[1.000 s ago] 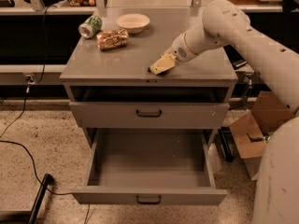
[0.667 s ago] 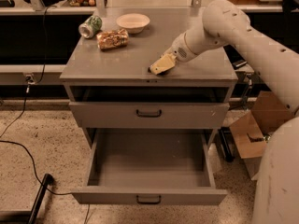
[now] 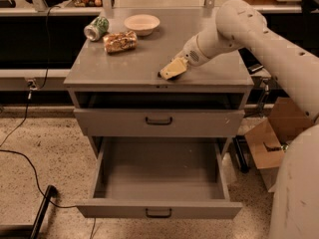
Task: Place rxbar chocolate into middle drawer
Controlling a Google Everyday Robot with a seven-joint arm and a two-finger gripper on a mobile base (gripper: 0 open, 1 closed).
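1. Although a second separates the earliest view from this one, almost nothing has changed: the pincer [image 3: 173, 68] sits low on the bench [image 3: 114, 71], close to its front edge, at the same spot and tilt as before.
2. Only a small dark sliver shows at the pincer's lower-left tip, touching the bench. This is probably the rxbar chocolate [image 3: 161, 74], with the rest of it hidden beneath the pincer. It has not shifted either.
3. Whether the pincer is clenched on the bar or released over it cannot be told.
4. Such stillness reads as a pause at the grasp itself, so the task looks to be at an early stage. The bar is on the bench, not lifted, and not yet in any drawer.
5. Below the pincer and forward of it, the middle drawer [image 3: 159, 209] stands pulled fully out, as it did earlier. The partly open top drawer [image 3: 158, 121] lies between it and the pincer. The likely route for the bar is up, out past the bench's front edge, then down.
6. Well apart from the pincer, behind it and to its left in the view, the green can [image 3: 96, 28], the snack bag [image 3: 119, 41] and the bowl [image 3: 142, 23] keep their earlier places and pose no obstacle.
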